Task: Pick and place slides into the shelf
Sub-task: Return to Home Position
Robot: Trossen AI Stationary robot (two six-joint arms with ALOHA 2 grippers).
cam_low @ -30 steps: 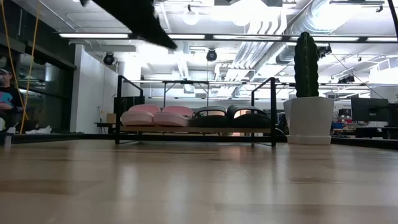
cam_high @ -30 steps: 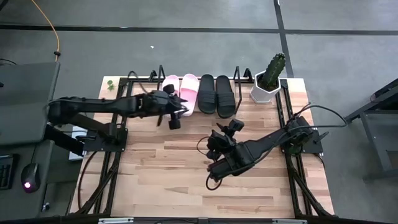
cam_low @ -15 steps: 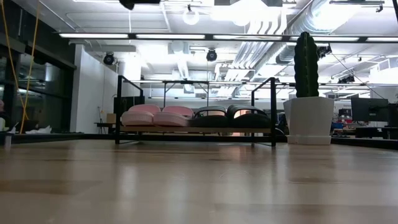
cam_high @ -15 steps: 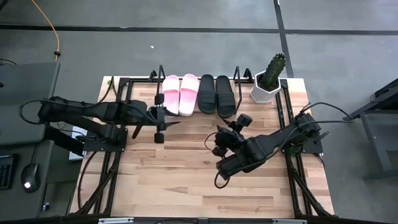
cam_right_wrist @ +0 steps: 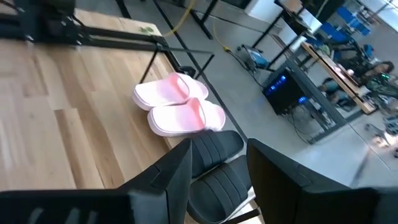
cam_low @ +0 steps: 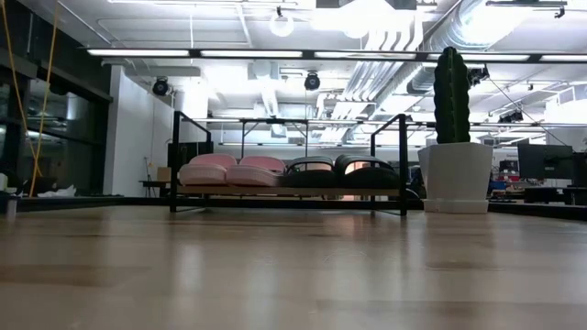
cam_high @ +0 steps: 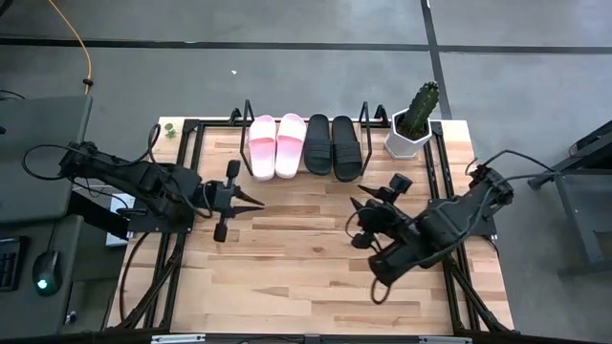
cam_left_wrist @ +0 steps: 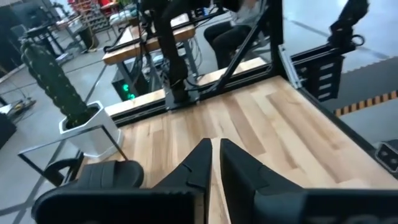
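All four slides sat in a row on the shelf (cam_high: 364,113) at the far edge of the table (cam_high: 287,268), the two pink slides (cam_high: 275,145) on the left and the two black slides (cam_high: 332,145) on the right, each touching its neighbour. The potted cactus (cam_high: 411,134) stood just beside the shelf's right end. The low view showed the same order, with all four resting flat on the light board between the black wire frames. No slide lay loose on the table, so the placing part of the job looked complete. The left gripper (cam_high: 256,202) hung over the left half of the table, on the near side of the shelf and apart from it. Its fingers were drawn almost together, with only a sliver between them, and they held nothing. The right gripper (cam_high: 356,221) hovered over the right half of the table, well apart from the shelf and pointed toward the slides. Its fingers were partly open and empty. By these views, what remained appeared to be only for both arms to settle at their resting positions.
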